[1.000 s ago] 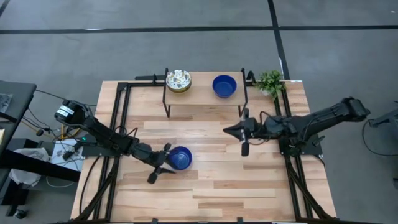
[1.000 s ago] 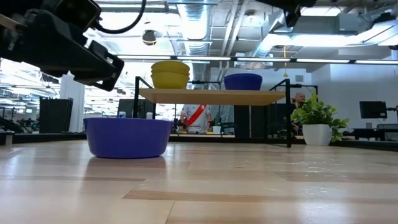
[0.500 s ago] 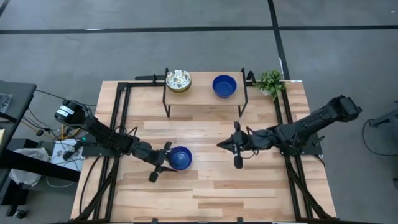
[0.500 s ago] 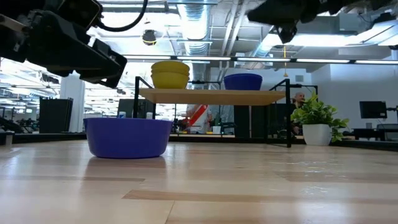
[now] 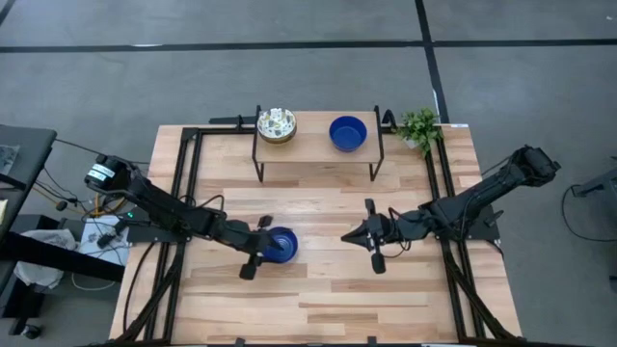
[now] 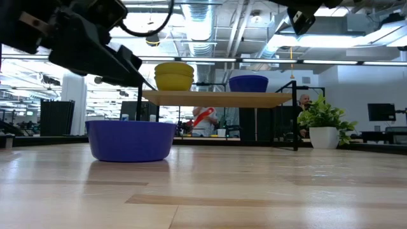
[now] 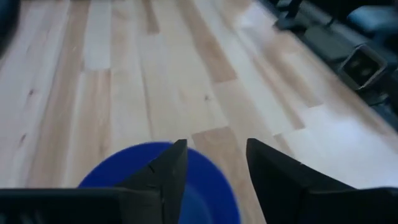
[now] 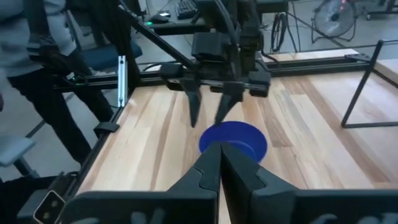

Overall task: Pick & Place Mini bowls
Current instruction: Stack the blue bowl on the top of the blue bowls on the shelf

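Your left gripper hovers over the near rim of the blue bowl on the table, fingers spread apart and holding nothing. The bowl looks glossy, rigid and likely breakable, so pinch its rim wall, one finger inside. Your right gripper waits mid-table, fingers together and empty. More bowls sit on the shelf: a stack of yellow ones and a blue one.
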